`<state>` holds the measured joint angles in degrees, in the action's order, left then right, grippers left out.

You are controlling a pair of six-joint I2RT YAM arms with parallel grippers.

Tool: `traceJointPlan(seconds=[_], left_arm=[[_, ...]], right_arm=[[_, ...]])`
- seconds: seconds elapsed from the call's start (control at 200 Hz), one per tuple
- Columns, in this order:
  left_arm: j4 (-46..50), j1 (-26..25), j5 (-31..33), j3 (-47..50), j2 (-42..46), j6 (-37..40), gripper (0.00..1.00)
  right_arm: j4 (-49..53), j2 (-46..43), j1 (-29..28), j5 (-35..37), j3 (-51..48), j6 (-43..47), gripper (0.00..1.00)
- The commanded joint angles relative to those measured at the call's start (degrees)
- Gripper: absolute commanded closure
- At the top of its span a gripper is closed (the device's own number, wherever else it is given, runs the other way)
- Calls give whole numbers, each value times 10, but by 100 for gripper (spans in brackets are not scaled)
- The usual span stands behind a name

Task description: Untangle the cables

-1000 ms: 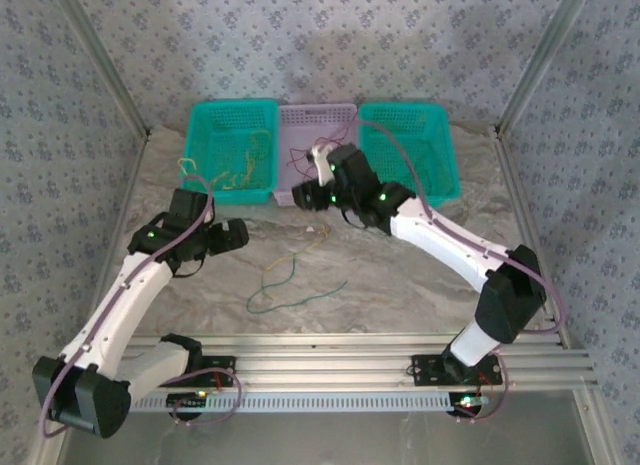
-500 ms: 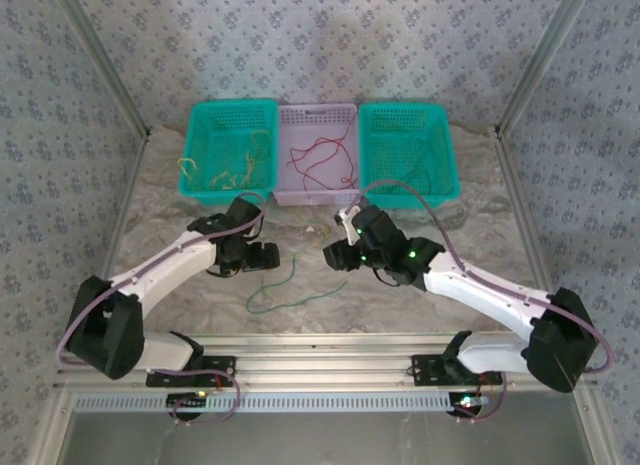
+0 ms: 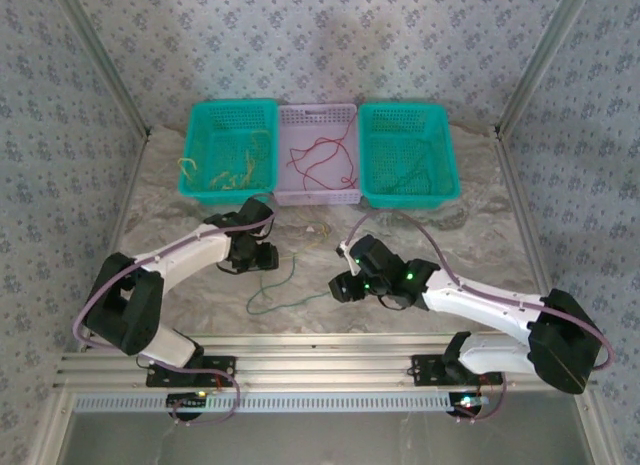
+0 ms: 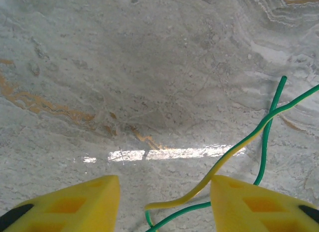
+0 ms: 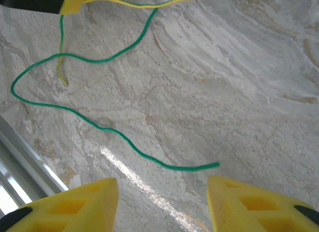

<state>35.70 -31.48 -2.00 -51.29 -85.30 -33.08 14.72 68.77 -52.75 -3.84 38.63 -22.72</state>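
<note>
Marbled grey stone forms the bench (image 3: 480, 255), and all places below are given from the lilac basket (image 3: 318, 197) at its far side. Teal baskets are set touching it on either side: the left one (image 3: 225, 196) with yellow strands in it, the right one (image 3: 410, 199) with green ones; red strands are seen in the lilac basket itself. Both arms are reached in over the bare bench on the near side of that basket.

On the near-left side of the lilac basket the left fingers (image 4: 84, 204) are held apart, gripping nothing. On its near-right side the right fingers (image 5: 239, 202) are likewise parted and empty.

Between the two, near the lilac basket's front, the green cable (image 5: 104, 127) and the yellow cable (image 4: 224, 160) are laid loose and crossed over one another.

The coming move is judged to turn on the yellow cable. Its free end is lodged in the gap of the left fingers, closer to the left-hand finger, and its length runs away from them, up and to the right in the wrist view, over the green one. The left arm is therefore taken to be better placed. The green cable's free end lies ahead of the right fingers, apart from them.
</note>
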Motion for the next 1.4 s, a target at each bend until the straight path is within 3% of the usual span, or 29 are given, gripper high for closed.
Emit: traceJointPlan(seconds=[0.0,0.225,0.525,0.74,0.909,1.009,1.184,1.394], left_arm=[[-6,-7,-11,-20,-3,1,51],[11,-29,-9,-20,33,-9,26],[-12,-42,-11,13,17,-3,35],[-3,-42,15,2,-12,18,35],[-12,-44,5,-6,-31,20,71],[-16,-46,6,-10,-34,18,76],[-4,-47,12,-20,-26,19,100],[25,-52,16,-43,18,21,100]], right_arm=[[-2,-9,-5,2,-3,-13,49],[-6,-11,-14,-5,-7,-14,48],[-16,-9,-17,-4,-11,-16,49],[-12,-21,-21,1,-13,-18,49],[-22,-21,-23,2,-18,-23,48],[-21,-18,-23,7,-19,-23,48],[-17,-19,-23,26,-25,-29,46],[-31,-22,-17,38,-39,-52,39]])
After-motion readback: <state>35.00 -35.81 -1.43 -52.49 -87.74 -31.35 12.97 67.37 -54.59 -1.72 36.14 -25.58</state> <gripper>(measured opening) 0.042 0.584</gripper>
